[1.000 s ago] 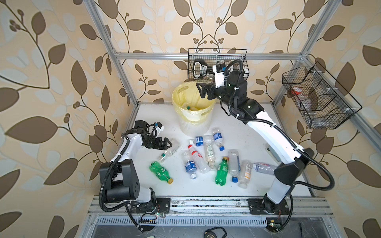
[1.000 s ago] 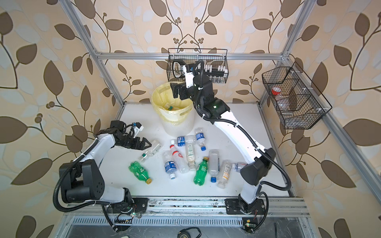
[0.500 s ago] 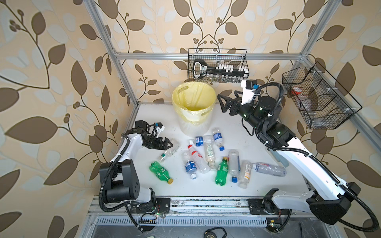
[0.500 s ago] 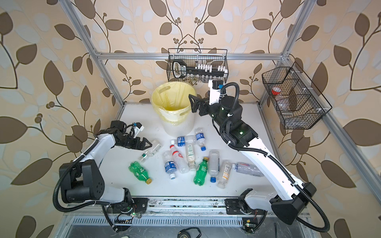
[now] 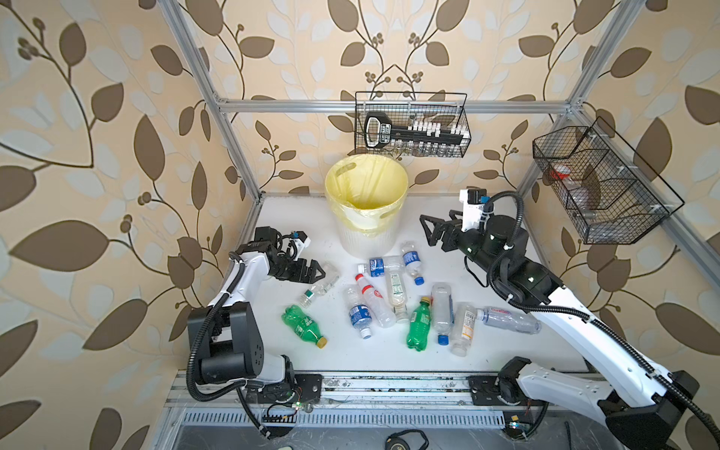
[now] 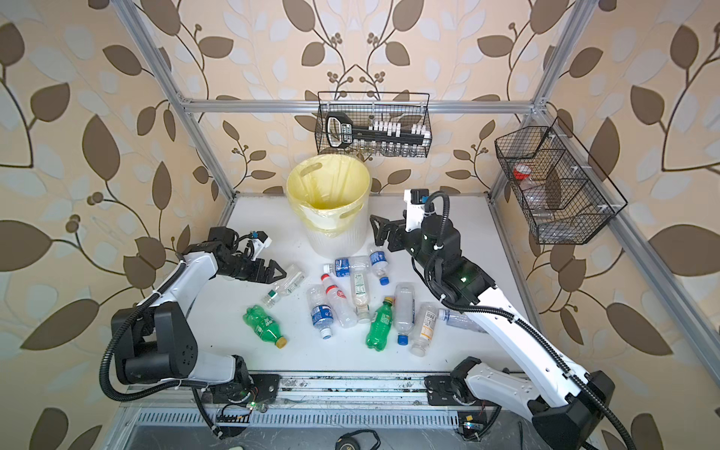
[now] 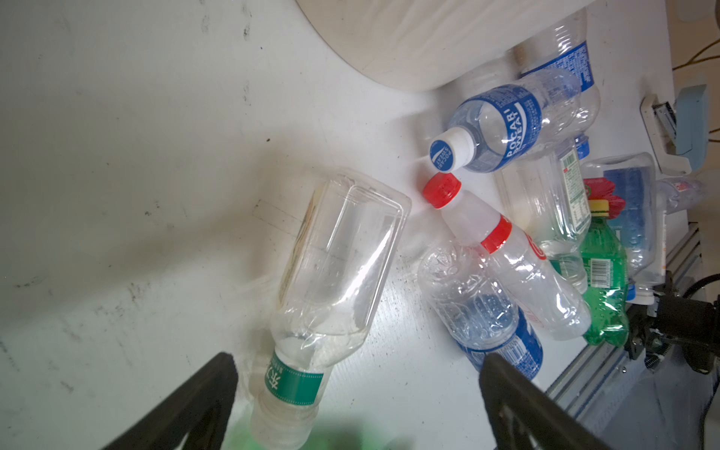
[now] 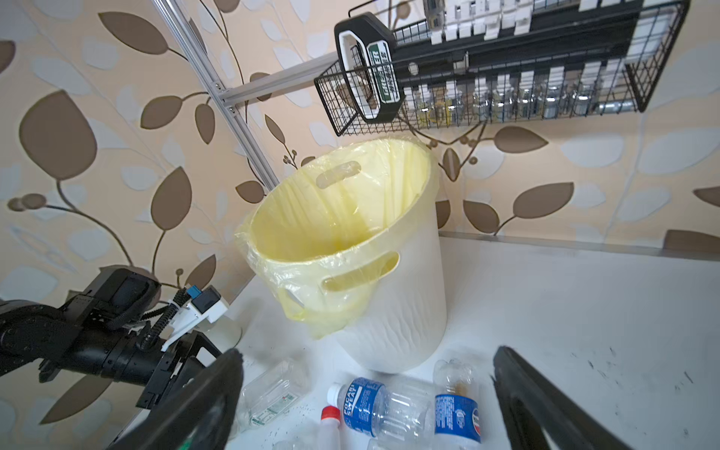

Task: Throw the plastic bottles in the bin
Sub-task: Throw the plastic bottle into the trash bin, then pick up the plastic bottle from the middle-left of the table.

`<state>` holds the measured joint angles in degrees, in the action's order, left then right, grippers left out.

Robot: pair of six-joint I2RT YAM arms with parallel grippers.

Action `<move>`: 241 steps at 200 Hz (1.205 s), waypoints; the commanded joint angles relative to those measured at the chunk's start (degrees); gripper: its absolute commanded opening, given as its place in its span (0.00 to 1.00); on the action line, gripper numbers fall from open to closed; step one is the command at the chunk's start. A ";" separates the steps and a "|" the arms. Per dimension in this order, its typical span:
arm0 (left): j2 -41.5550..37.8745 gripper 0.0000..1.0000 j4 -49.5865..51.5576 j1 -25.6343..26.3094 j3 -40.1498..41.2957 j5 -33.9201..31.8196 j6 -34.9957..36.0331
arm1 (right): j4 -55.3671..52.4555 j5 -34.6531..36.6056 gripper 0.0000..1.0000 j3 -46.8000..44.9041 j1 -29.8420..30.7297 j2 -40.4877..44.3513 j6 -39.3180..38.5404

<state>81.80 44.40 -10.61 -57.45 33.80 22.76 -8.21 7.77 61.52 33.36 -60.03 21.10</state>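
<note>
Pick-up step, I'd say. Left pincer and right pincer both gape empty; plastic bottles litter the worktop in front of the bin. Next: straddle one, squeeze gently.

Clear and green plastic bottles lie on the white table in front of the round white ribbed plastic bin. A black wire basket hangs behind the bin.

Beige wallpaper with brown leaf vines, all three walls. Aluminium frame boxing cell in. White desk, kinda scuffed and specky. Black wire basket hung at 12 o'clock, second wire basket at 2 o'clock. Light bright, even, soft shadows.
</note>
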 commanded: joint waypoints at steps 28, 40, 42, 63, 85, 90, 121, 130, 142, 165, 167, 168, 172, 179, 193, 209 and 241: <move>0.20 0.99 2.67 -0.63 -3.71 -0.60 3.43 | -2.67 2.86 1.00 -8.02 0.11 5.63 4.26; 0.20 0.99 2.88 -0.47 -3.96 -0.23 3.82 | -3.23 3.00 1.00 -9.36 0.06 6.33 4.80; 0.20 0.99 2.93 -0.53 -3.85 -0.16 3.90 | -3.40 3.03 1.00 -9.59 0.08 6.48 4.91; 0.20 0.99 3.53 0.21 -3.72 -0.44 5.27 | -4.56 4.14 1.00 -11.93 0.09 7.78 6.05; 0.20 0.99 4.24 1.29 -3.63 -1.80 6.44 | -4.72 4.93 1.00 -14.21 0.08 8.94 7.21; 0.20 0.99 4.34 1.50 -3.63 -1.85 6.54 | -4.63 5.06 1.00 -14.80 0.07 9.24 7.54; 2.10 0.99 5.33 5.60 -2.74 -3.89 8.34 | -3.57 6.02 1.00 -17.52 -0.33 9.33 9.15; 2.22 0.99 4.82 6.97 -2.30 -5.45 8.19 | -3.78 6.38 1.00 -17.49 -0.60 8.97 9.64; 1.86 0.99 3.94 8.09 -1.69 -6.91 7.87 | -3.84 6.82 1.00 -17.57 -0.74 8.63 10.18; 1.01 0.99 1.65 8.46 -0.52 -7.43 7.38 | -3.00 6.82 1.00 -17.64 -0.84 8.05 10.91; 1.06 0.99 1.54 8.47 -0.46 -7.50 7.38 | -2.90 6.78 1.00 -17.59 -0.84 8.08 11.00; 1.03 0.99 1.47 8.49 -0.42 -7.51 7.38 | -2.84 6.75 1.00 -17.58 -0.80 8.08 11.03; 1.03 0.99 1.15 8.58 -0.24 -7.67 7.38 | -2.66 6.71 1.00 -17.71 -0.84 8.00 11.14; 1.07 0.99 0.75 8.89 0.01 -8.24 7.46 | -2.36 6.80 1.00 -17.74 -0.85 7.85 11.28; 1.01 0.99 0.38 9.74 0.27 -9.67 7.95 | -1.68 7.12 1.00 -18.14 -0.83 7.71 11.91; 1.01 0.99 -0.44 10.26 0.78 -11.19 8.13 | -0.57 7.73 1.00 -19.05 -0.84 7.59 12.55; 1.30 0.99 -4.73 10.35 2.64 -13.43 6.70 | 0.47 8.22 1.00 -19.77 -0.80 7.38 13.16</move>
<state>84.07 42.70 -0.69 -56.03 22.92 29.02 -9.45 14.33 42.87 32.71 -52.29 32.84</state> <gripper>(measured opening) 0.989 0.999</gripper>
